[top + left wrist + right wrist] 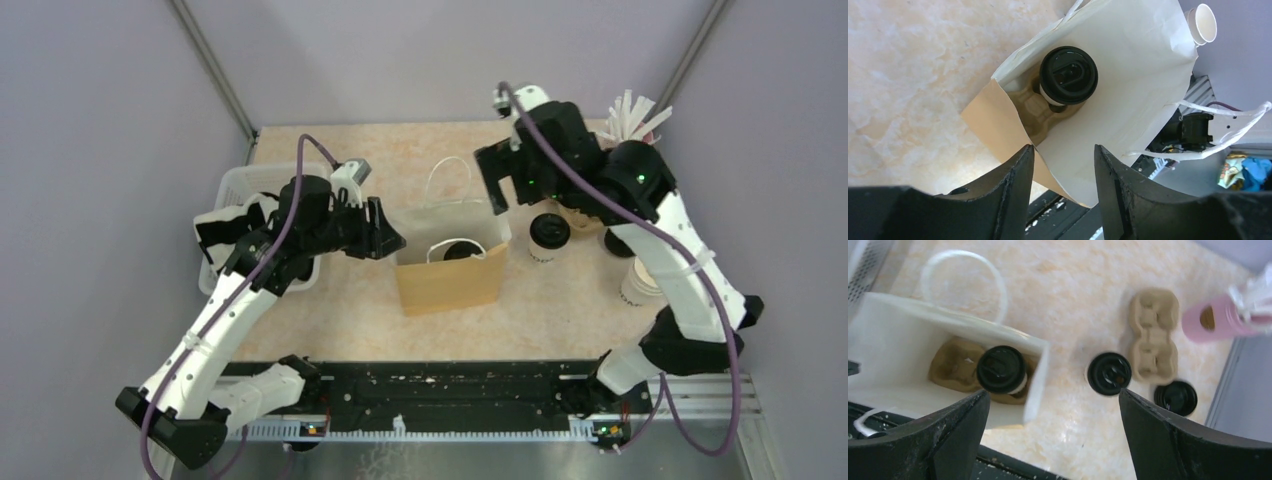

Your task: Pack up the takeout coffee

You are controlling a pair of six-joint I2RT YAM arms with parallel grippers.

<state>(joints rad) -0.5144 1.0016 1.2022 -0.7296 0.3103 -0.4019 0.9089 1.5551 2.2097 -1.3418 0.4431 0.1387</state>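
Note:
The brown paper bag [448, 278] stands open mid-table. Inside it one takeout coffee [1068, 75] with a black lid sits in a cardboard carrier [1034, 107]; the right wrist view also shows this cup [1001, 369]. A second lidded coffee [548, 236] stands on the table just right of the bag [1035, 375]. My left gripper [1064, 150] is open at the bag's left rim, the bag wall loose between its fingers. My right gripper [1054, 392] hangs wide open and empty above the bag's right edge.
An empty cardboard carrier [1153, 335] lies right of the second coffee, with another black lid [1175, 397] beside it. At the far right are a pink cup [1218, 318] with straws and a lidless white cup [640, 283]. A white basket [240, 185] sits left.

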